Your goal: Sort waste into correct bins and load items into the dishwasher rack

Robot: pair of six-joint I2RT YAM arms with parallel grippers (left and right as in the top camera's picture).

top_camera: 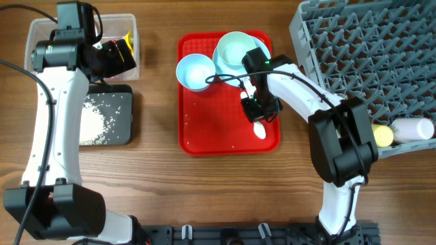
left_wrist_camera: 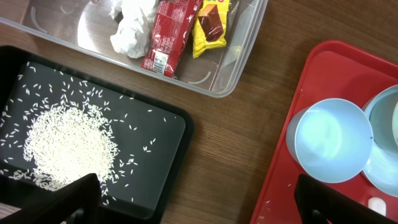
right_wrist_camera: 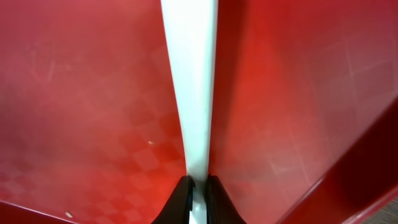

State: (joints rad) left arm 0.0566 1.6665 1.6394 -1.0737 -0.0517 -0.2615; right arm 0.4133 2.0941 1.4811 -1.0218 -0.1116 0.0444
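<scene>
My right gripper point(top_camera: 258, 112) point(right_wrist_camera: 198, 200) is shut on the handle of the white plastic spoon point(right_wrist_camera: 189, 81). The spoon's bowl end point(top_camera: 259, 129) shows on the red tray point(top_camera: 228, 139). Also on that tray stand one light blue bowl point(top_camera: 195, 71) point(left_wrist_camera: 333, 140) and a second bowl point(top_camera: 238, 49) in the plate point(top_camera: 221, 58). My left gripper point(top_camera: 122, 58) point(left_wrist_camera: 199, 208) hangs wide open, holding nothing, above the edge of the clear tub point(left_wrist_camera: 242, 68). In the tub lie the tissue point(left_wrist_camera: 134, 28), red wrapper point(left_wrist_camera: 168, 34) and yellow wrapper point(left_wrist_camera: 210, 25). The black tray point(left_wrist_camera: 168, 143) holds rice point(left_wrist_camera: 65, 146).
The grey dishwasher rack point(top_camera: 368, 54) fills the right side, with a yellow cup point(top_camera: 383, 135) and a white cup point(top_camera: 412, 128) lying at its near edge. A few stray grains dot the red tray point(left_wrist_camera: 292, 180). Bare wood separates the black tray from the red tray.
</scene>
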